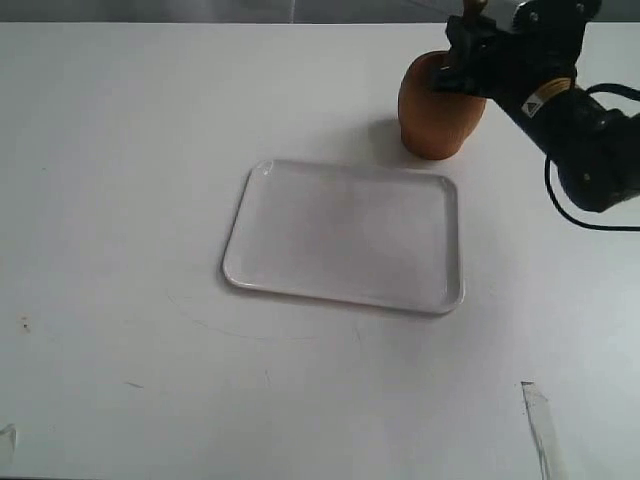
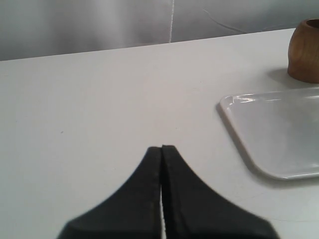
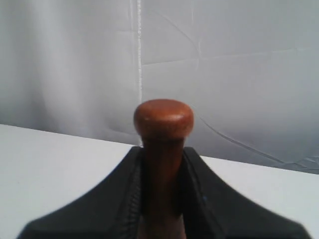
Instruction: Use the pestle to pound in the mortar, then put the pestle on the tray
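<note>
The white table (image 1: 120, 200) has a flat white tray (image 1: 340, 235) lying near its middle, and the tray has nothing on it. The wooden mortar (image 1: 432, 115) stands upright beyond the tray, close to the far edge of the table and toward the far right corner. It is near the tray but not touching it. The right gripper (image 1: 468, 62) hangs right over the mortar's rim. In the right wrist view its two black fingers (image 3: 124, 199) squeeze the pestle (image 3: 163, 129) from both sides, just under the round knob, and the knob points up. The low end of the pestle is hidden, so I cannot tell if it is down in the cup or just above it. The left gripper (image 2: 162, 149) has its fingers pressed flat together with nothing in them, and it hovers over bare table, a little way from one corner of the tray. I think this is the pounding step, and the putting-down step is not yet done. The next move needs the stick to go straight down into the cup and up again, so it does not hit the thick rim and knock the mortar over. After that the pestle must rise clear of the rim, come toward the middle of the table, get low over the tray, and only then should the fingers let go
</note>
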Robot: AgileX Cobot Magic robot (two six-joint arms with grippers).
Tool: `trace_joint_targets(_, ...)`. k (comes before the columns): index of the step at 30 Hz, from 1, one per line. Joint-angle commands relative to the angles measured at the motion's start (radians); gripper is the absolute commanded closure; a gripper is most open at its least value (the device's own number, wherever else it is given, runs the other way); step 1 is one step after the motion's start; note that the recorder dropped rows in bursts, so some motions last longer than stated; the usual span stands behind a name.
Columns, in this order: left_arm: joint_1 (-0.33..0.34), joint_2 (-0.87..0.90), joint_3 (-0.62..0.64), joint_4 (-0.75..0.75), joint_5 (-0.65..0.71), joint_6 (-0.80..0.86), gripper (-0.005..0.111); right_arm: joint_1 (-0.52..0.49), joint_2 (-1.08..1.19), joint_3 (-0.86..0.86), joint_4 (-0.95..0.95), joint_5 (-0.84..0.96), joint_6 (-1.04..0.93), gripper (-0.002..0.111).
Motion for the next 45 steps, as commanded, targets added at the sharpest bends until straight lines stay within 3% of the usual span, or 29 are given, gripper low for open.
trace_joint_targets(1, -0.008, -0.001, 0.001, -0.007, -0.003, -0.008, 0.107, -0.003, 0.062, 0.007, 0.000, 0.037, -0.010, 0.108)
trace_joint_targets(7, -0.008, -0.001, 0.001, -0.007, -0.003, -0.008, 0.107, -0.003, -0.096, 0.007, 0.003, -0.084, -0.020, 0.108)
trace_joint_targets(16, -0.008, -0.001, 0.001, -0.007, -0.003, -0.008, 0.107, -0.003, -0.425, 0.007, -0.008, -0.027, -0.047, 0.108)
trace_joint_targets(23, -0.008, -0.001, 0.001, -0.007, -0.003, -0.008, 0.107, -0.003, -0.285, 0.007, -0.006, 0.084, -0.055, 0.108)
trace_joint_targets(33, -0.008, -0.001, 0.001, -0.007, -0.003, -0.008, 0.107, -0.003, 0.066, 0.007, 0.006, 0.037, -0.055, 0.108)
trace_joint_targets(39, -0.008, -0.001, 0.001, -0.007, -0.003, -0.008, 0.107, -0.003, -0.023, 0.007, -0.008, -0.090, -0.055, 0.108)
trace_joint_targets(45, -0.008, -0.001, 0.001, -0.007, -0.003, -0.008, 0.107, -0.003, -0.293, 0.007, -0.010, -0.117, -0.055, 0.108)
